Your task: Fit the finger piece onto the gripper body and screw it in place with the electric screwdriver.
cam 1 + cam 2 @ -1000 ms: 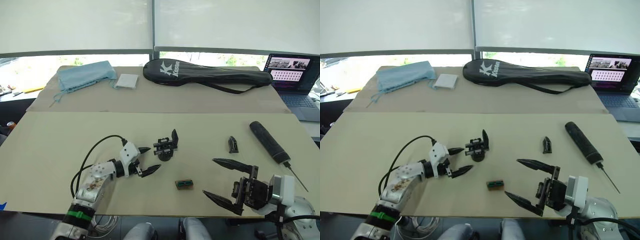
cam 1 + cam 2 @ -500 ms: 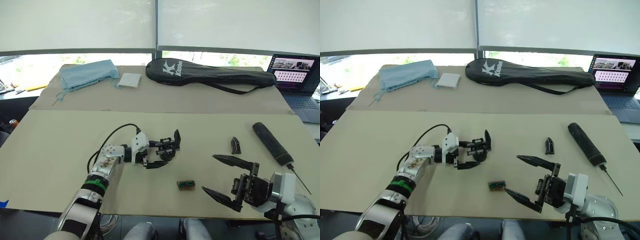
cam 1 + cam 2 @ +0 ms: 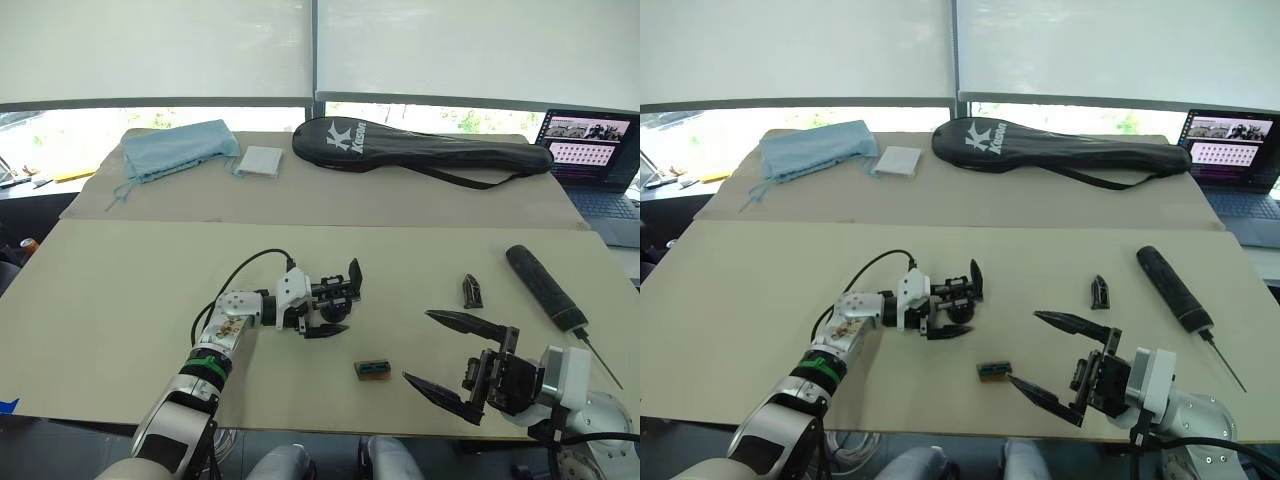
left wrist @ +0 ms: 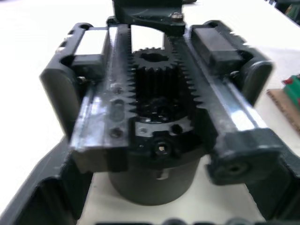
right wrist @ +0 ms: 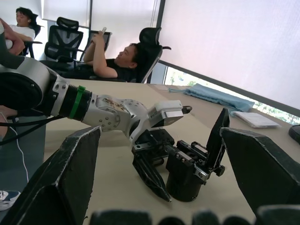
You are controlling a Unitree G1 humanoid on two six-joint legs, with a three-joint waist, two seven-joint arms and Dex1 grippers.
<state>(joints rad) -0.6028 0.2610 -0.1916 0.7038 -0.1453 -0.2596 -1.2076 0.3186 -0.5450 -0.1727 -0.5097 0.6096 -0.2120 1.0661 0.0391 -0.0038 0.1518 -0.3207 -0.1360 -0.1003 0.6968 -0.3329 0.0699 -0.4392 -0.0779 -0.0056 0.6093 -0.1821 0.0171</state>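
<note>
left pincer [image 3: 322, 312] spread wide around gripper body [image 3: 335, 295], not clamped, right pincer [image 3: 443, 360] wide open, empty, finger piece [image 3: 469, 290] at its 12 o'clock, electric screwdriver [image 3: 541, 288] at 1 o'clock

On the table [image 3: 100, 300] the gripper body [image 3: 338, 296] stands near the centre. The finger piece [image 3: 469, 290] lies at its 3 o'clock, the electric screwdriver [image 3: 545, 288] further that way. A small box [image 3: 371, 369] lies at 5 o'clock, the racket bag [image 3: 420, 155] at 1 o'clock.

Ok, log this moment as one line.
left gripper open around gripper body | right gripper open | finger piece, electric screwdriver untouched
</note>
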